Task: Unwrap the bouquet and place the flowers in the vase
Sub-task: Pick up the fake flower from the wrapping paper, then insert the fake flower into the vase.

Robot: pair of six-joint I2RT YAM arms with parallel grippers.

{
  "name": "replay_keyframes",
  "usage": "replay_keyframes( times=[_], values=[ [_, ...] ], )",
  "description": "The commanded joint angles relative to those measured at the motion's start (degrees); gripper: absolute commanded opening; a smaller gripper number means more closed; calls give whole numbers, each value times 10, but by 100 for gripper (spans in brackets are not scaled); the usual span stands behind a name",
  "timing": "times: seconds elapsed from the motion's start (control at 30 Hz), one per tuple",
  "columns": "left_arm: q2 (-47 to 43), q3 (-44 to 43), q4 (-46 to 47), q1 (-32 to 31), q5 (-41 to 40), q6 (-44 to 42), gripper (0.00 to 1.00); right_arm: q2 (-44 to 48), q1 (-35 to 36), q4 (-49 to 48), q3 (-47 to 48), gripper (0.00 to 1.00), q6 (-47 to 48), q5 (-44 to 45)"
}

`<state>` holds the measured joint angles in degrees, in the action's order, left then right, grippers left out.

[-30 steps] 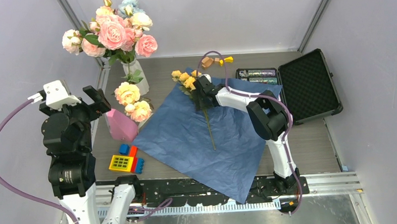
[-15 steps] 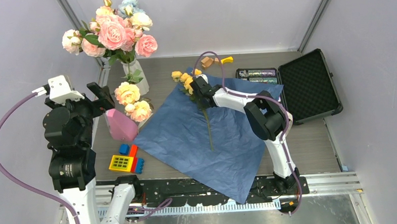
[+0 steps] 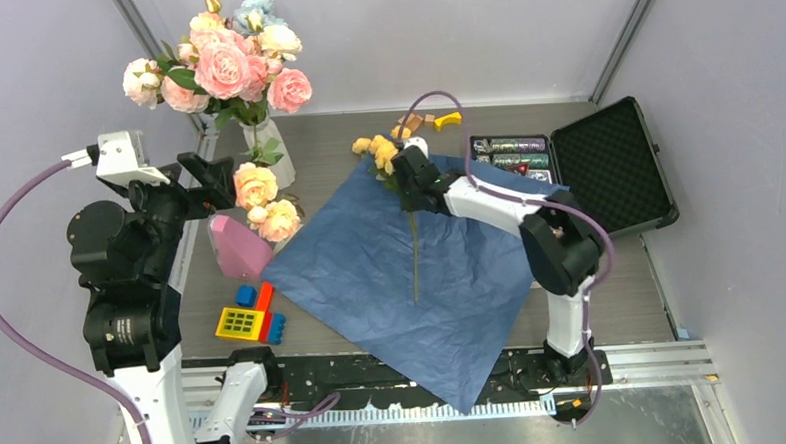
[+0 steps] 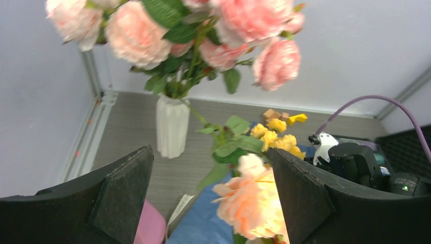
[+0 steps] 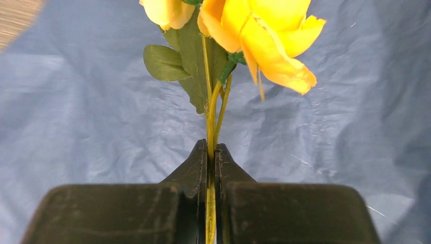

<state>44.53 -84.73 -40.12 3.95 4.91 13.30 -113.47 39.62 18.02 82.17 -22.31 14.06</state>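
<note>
The right wrist view shows the right gripper (image 5: 211,152) pinched tight on the stems of the yellow roses (image 5: 264,30). The left gripper (image 4: 211,168) gapes wide, white vase (image 4: 172,124) at its 11 o'clock.

Looks like a robotics lab test cell, not a home. Boxed in by plain grey panel walls (image 3: 441,40) on aluminium frame posts (image 3: 623,32). Shows a grey tabletop (image 3: 622,282) with a black mounting plate (image 3: 396,374) along the near edge, robot arms (image 3: 126,284) bolted there trailing purple cables (image 3: 2,299), an open black equipment case (image 3: 612,167) at far right, and toy blocks (image 3: 248,316) near left.
</note>
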Motion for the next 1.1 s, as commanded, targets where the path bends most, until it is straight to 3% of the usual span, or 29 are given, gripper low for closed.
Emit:
replay_keyframes(
  times=[0.0, 0.2, 0.5, 0.87, 1.07],
  values=[
    [14, -43, 35, -6, 122, 36, 87, 142, -2, -61, -24, 0, -15, 20],
    [53, -73, 81, -16, 222, 113, 85, 269, -2, -93, -50, 0, -14, -12],
    [117, -77, 185, -88, 319, 232, 84, 406, 4, -229, -51, 0, -9, -158],
    [170, -34, 333, -284, 334, 284, 85, 413, 48, -384, -7, 0, -56, -353],
    [178, -36, 357, -314, 312, 265, 86, 400, 83, -395, 5, 0, -48, -383]
  ],
)
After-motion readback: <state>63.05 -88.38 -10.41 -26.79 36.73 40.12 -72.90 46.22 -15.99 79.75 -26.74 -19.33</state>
